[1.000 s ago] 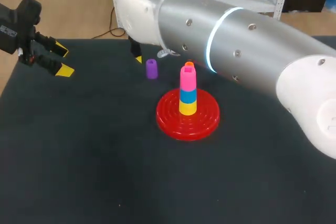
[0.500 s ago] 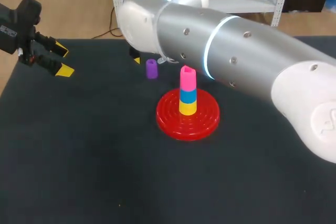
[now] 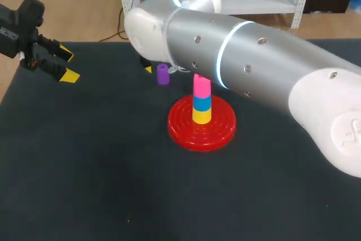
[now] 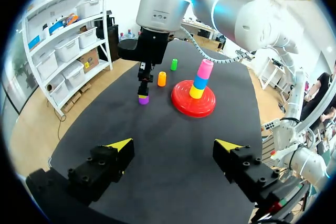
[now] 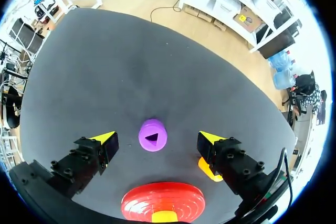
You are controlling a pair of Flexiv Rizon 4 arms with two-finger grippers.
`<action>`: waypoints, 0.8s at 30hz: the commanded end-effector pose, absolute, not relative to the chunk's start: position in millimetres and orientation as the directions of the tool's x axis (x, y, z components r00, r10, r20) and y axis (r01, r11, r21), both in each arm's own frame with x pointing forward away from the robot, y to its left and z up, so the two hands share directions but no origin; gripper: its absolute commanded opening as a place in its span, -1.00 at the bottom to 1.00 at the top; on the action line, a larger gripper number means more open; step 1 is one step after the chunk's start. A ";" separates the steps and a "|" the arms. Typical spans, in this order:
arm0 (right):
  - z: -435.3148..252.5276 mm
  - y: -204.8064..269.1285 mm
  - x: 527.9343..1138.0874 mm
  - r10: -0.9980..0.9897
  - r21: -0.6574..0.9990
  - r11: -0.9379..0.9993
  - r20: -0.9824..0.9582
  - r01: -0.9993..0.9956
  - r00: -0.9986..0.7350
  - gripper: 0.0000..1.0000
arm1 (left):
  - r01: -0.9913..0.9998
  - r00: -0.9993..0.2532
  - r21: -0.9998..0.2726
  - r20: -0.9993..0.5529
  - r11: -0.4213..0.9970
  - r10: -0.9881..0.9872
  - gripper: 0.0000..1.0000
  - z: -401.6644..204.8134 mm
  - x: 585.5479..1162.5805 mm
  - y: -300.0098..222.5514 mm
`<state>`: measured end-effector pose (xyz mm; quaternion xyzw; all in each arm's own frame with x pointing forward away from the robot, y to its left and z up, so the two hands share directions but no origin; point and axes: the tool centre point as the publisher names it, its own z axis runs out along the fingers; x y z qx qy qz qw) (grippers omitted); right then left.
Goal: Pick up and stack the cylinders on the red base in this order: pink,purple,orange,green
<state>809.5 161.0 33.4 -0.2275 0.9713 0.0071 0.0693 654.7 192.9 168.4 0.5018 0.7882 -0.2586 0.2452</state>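
Observation:
The red base (image 3: 216,131) carries a stack of yellow, blue and pink cylinders, with the pink cylinder (image 3: 201,87) on top. The purple cylinder (image 3: 163,74) stands upright on the mat just behind and left of the base. My right gripper (image 5: 157,138) hangs open directly over the purple cylinder (image 5: 153,135), one yellow tip on each side and neither touching it. The orange cylinder (image 4: 161,78) and the green cylinder (image 4: 174,64) stand farther back. My left gripper (image 4: 173,144) is open and holds nothing, at the table's far left edge.
My right arm (image 3: 248,66) stretches across the back of the table and hides the orange and green cylinders in the head view. Bare dark mat (image 3: 113,173) lies in front of the base and to its left.
My right arm has come lower and closer over the purple cylinder, now hiding the orange cylinder and the pink one's top in the head view. The left arm has not moved.

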 end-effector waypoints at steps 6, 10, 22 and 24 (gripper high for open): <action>32.7 164.0 811.9 -0.413 -0.014 0.902 0.258 -0.431 -0.873 1.00 | 0.918 -0.375 -0.160 -0.648 0.363 0.663 1.00 167.7 654.1 193.1; 30.2 164.3 812.8 -0.405 -0.013 0.906 0.265 -0.423 -0.875 1.00 | 0.918 -0.375 -0.160 -0.648 0.363 0.663 1.00 167.7 654.1 193.1; 27.2 165.2 815.1 -0.393 -0.009 0.911 0.283 -0.413 -0.875 0.00 | 0.918 -0.375 -0.160 -0.648 0.363 0.663 1.00 167.7 654.1 193.1; 26.9 165.2 815.1 -0.393 -0.011 0.911 0.286 -0.413 -0.874 -0.12 | 0.918 -0.375 -0.160 -0.648 0.363 0.663 1.00 167.7 654.1 193.1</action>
